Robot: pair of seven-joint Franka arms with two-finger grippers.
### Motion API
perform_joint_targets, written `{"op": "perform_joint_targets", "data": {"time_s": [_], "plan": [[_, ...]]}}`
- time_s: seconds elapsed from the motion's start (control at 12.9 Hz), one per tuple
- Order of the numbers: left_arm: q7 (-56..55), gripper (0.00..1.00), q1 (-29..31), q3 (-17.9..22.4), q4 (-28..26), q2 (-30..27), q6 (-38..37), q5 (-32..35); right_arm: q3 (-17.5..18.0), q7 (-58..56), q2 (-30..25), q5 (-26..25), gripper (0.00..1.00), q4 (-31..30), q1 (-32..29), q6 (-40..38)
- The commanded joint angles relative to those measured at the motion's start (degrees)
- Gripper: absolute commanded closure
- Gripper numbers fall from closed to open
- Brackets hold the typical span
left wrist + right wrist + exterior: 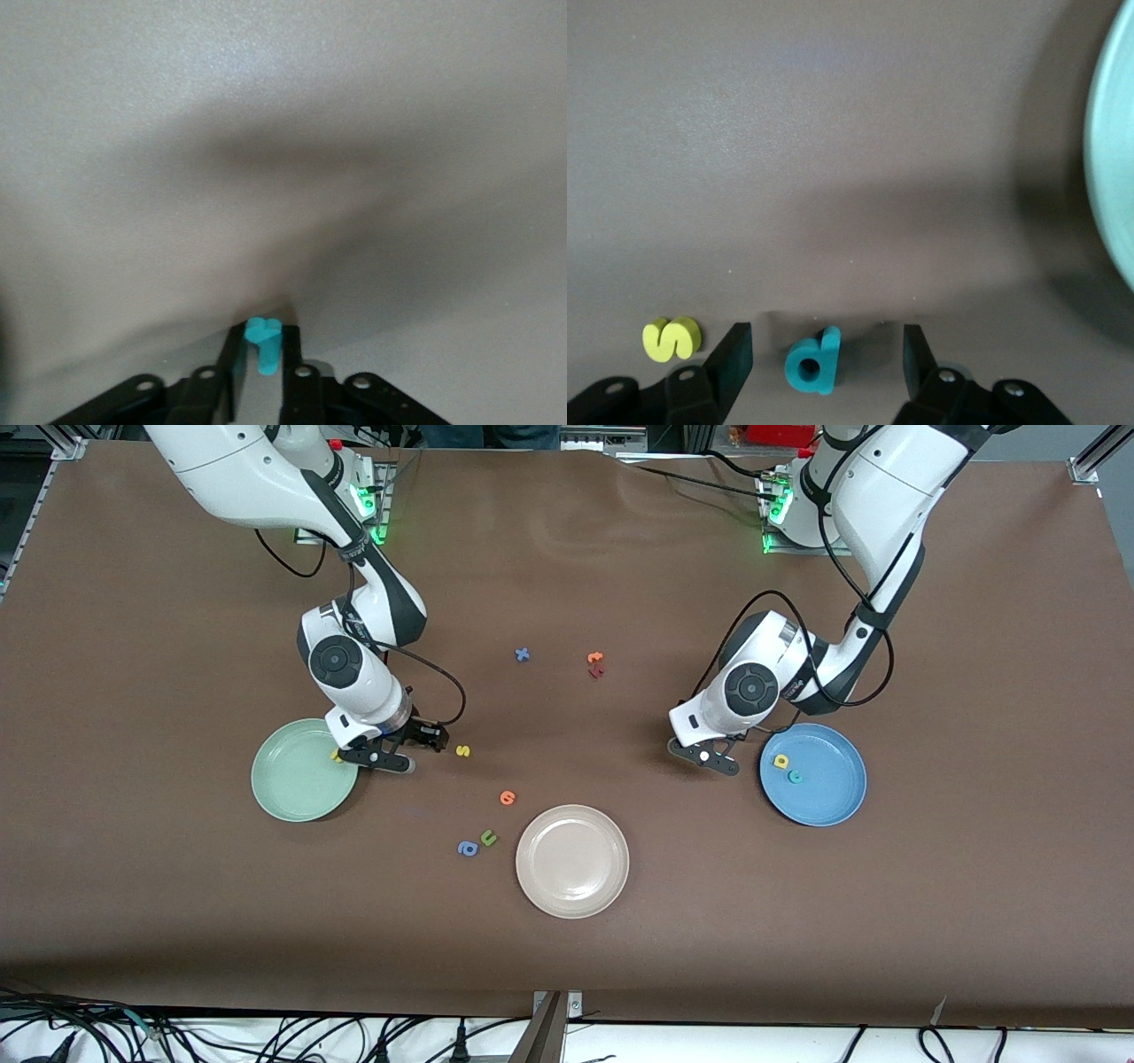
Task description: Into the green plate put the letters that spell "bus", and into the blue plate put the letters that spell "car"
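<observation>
The teal b [812, 361] lies flat on the table between the fingers of the right pincer [827, 341]. These fingers stand open, with a gap on each side of the letter. The yellow s [671, 339] lies just outside one finger, and the green plate [1112, 177] is near on the other side. A yellow u [337, 756] shows at that plate's rim, half covered by this pincer. The left pincer [706, 755] is clamped shut on the thin teal r [263, 341], low over the table just beside the blue plate [833, 797]. In that plate lie the yellow a [781, 761] and teal c [796, 777]. From the front both b and r are hidden under the pincers, and the r's stem is partly lost between the fingers. The b's stem runs along the fingers' length, not across the gap. The r's stem does too, with its hooked head at the fingertips.
</observation>
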Motion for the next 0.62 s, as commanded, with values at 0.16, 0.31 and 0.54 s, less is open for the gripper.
{"op": "perform_joint_targets", "data": {"time_s": [0.16,0.31,0.54], "plan": [[-0.9,1.0,0.6,0.2,1.7,-2.6,-4.8,2.0,0.0,0.8,1.3,0.3,0.23,0.0,0.4,1.0],[-0.5,1.0,1.3,0.3,7.1,-3.7,-13.7,2.0,0.1,0.8,1.6,0.1,0.41,0.0,0.4,1.1],[11.9,1.0,6.7,1.0,12.1,-3.7,-19.4,2.8,0.1,0.0,1.6,-0.1,0.8,0.0,0.7,1.1]]}}
